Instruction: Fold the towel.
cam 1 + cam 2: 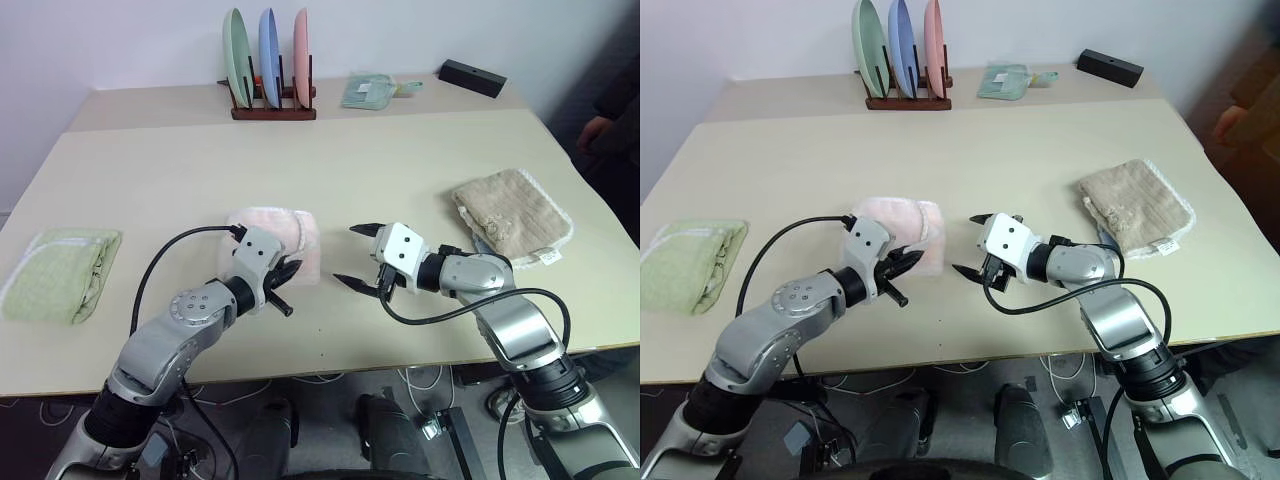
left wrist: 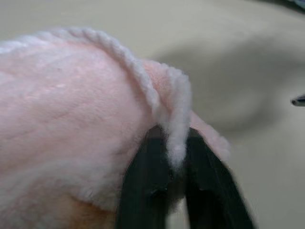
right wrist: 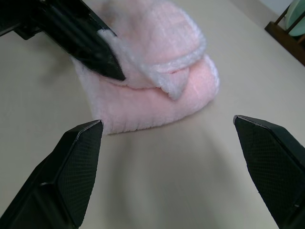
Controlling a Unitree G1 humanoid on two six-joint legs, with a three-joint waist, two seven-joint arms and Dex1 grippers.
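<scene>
Folded pink towel at the middle of the table, left gripper at its edge, right gripper spread wide beside it.

The towel (image 1: 278,236) lies folded in a thick pink wad near the front middle of the beige table (image 1: 380,170), its white corded edging curling over the top layer. The left gripper (image 1: 287,272) sits against the towel's near right corner; in the left wrist view its black fingers (image 2: 143,191) stand narrowly apart with a tuft of the white edging between them, though whether they pinch it I cannot tell. The right gripper (image 1: 357,256) hangs just beside the towel, jaws spread wide and empty. A green cloth (image 1: 58,274) lies far left, a tan cloth (image 1: 510,214) right, a plate rack (image 1: 268,62) at the back.
</scene>
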